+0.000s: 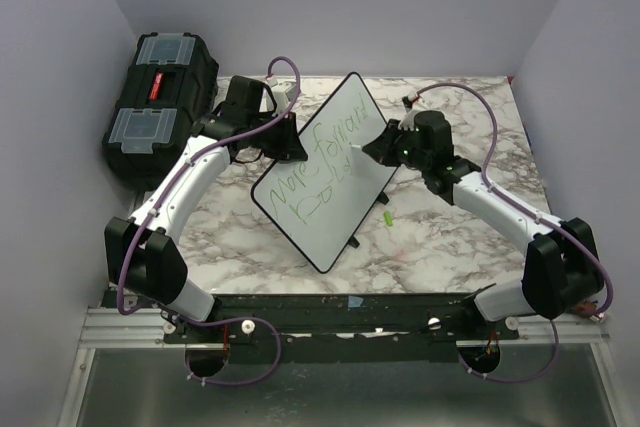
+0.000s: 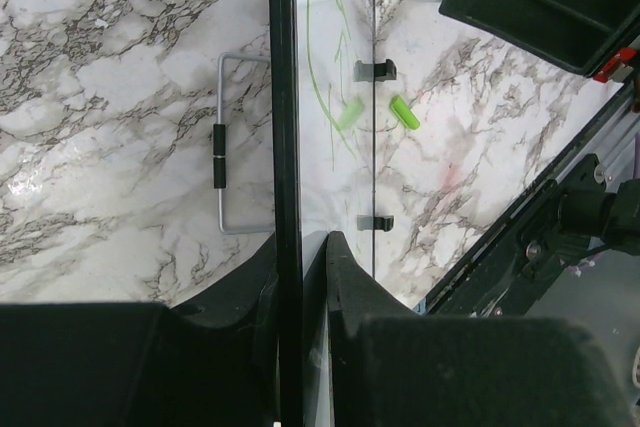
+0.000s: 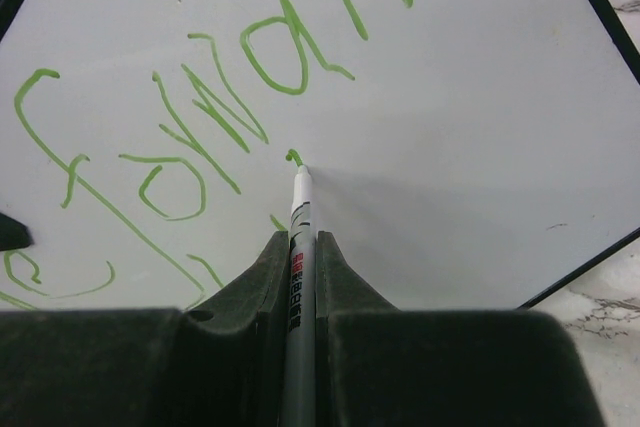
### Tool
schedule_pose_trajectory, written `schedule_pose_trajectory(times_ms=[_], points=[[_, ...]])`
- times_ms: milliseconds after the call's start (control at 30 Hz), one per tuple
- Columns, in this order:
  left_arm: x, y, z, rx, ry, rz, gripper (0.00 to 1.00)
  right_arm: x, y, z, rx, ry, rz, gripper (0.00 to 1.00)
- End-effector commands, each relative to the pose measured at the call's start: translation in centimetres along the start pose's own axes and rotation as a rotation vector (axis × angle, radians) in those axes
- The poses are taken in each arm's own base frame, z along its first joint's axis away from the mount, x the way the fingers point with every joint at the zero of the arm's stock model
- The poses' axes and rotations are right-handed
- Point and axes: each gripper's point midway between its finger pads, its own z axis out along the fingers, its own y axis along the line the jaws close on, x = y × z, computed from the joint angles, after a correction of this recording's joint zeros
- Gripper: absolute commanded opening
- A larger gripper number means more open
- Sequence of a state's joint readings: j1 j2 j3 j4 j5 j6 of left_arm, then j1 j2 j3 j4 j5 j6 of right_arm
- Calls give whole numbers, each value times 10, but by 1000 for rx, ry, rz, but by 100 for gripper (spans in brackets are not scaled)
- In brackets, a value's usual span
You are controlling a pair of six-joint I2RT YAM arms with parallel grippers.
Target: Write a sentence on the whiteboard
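Writing the sentence [image 1: 315, 165] looks midway: the right hand [image 3: 300, 239] clamps a marker [image 3: 298, 209] touching the whiteboard [image 1: 347, 112] on the counter [image 1: 450, 242], the left hand [image 2: 303, 243] pinches its rim, and next needs steady strokes along the second line.

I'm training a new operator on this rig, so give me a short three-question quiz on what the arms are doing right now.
1. True or false: the left gripper is shut on the edge of the whiteboard.
2. What does the right gripper hold? A) eraser B) marker C) cloth
3. Fill in: the loose green cap lies on the ____.
Key: 1 true; 2 B; 3 table.
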State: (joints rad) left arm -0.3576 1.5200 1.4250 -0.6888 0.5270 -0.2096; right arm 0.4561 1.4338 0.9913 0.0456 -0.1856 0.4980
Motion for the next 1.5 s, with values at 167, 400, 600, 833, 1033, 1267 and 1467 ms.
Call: schedule_pose_trajectory(times_ms=[167, 400, 600, 833, 1033, 1267, 1467], points=[[36, 14, 14, -63, 124, 105, 0, 57, -15, -8, -5, 124, 34, 1], [37, 15, 14, -65, 128, 104, 0, 63, -21, -10, 18, 132, 33, 1], [37, 14, 15, -64, 128, 106, 0, 56, -29, -7, 67, 110, 19, 1], [37, 15, 15, -65, 129, 107, 0, 38, -28, -2, 91, 82, -5, 1], [37, 15, 15, -65, 128, 107, 0, 25, -25, -1, 100, 64, -23, 1], [36, 15, 14, -67, 128, 109, 0, 12, -21, -13, 114, 40, -37, 1], [37, 15, 15, -67, 130, 107, 0, -6, -13, -26, 110, -12, -49, 1]])
